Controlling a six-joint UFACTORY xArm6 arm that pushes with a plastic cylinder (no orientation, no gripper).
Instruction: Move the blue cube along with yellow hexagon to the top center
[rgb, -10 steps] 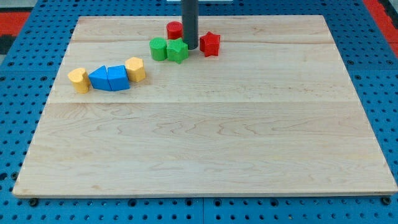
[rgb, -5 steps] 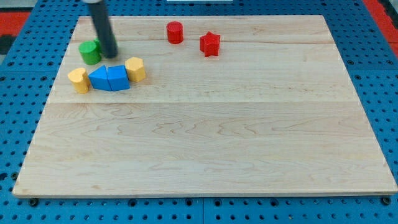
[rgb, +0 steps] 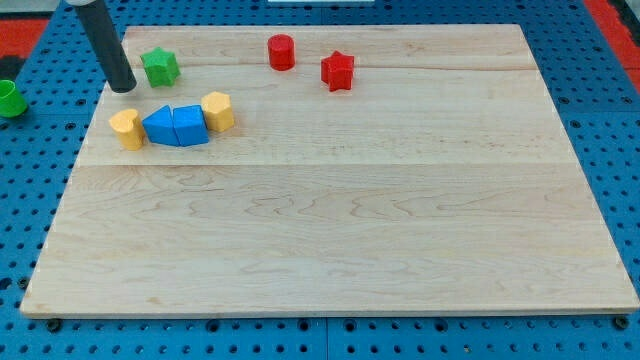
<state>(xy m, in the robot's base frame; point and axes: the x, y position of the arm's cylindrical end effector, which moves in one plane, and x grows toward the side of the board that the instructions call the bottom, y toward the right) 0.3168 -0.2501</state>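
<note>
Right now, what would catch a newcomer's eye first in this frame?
Probably the row at the board's left: yellow block, blue triangle, blue cube and yellow hexagon packed side by side. Above it, my tip sits near the top-left corner, left of the green star. A green cylinder lies off the board at the view's left, and a red cylinder and red star sit near top center.

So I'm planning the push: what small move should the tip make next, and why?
Probably bring my tip down the view's left side to just below the blue cube and yellow hexagon. It now sits above-left of that row, by the green star, and the goal lies up-right.
</note>
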